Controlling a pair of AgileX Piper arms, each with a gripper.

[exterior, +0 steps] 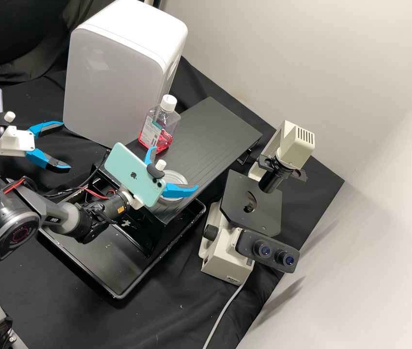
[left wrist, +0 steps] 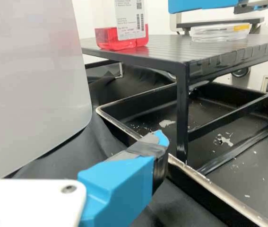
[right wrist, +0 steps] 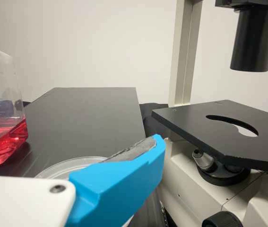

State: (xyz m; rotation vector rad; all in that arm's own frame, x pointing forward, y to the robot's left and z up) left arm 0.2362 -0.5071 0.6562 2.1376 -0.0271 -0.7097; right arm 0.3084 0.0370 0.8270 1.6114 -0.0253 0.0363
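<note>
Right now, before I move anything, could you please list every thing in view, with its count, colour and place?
box: 1, white, back left of the bench
bottle: 1, clear with red liquid and a white cap, on the shelf next to the box
shelf: 1, black, standing in the tray
dish: 1, clear, on the near end of the shelf
tray: 1, black, under the shelf
microscope: 1, cream and black, to the right of the tray
cloth: 1, black, covering the bench
left gripper: 1, white with blue fingers, open, empty, beside the box
right gripper: 1, white with blue fingers, open above the dish
</note>
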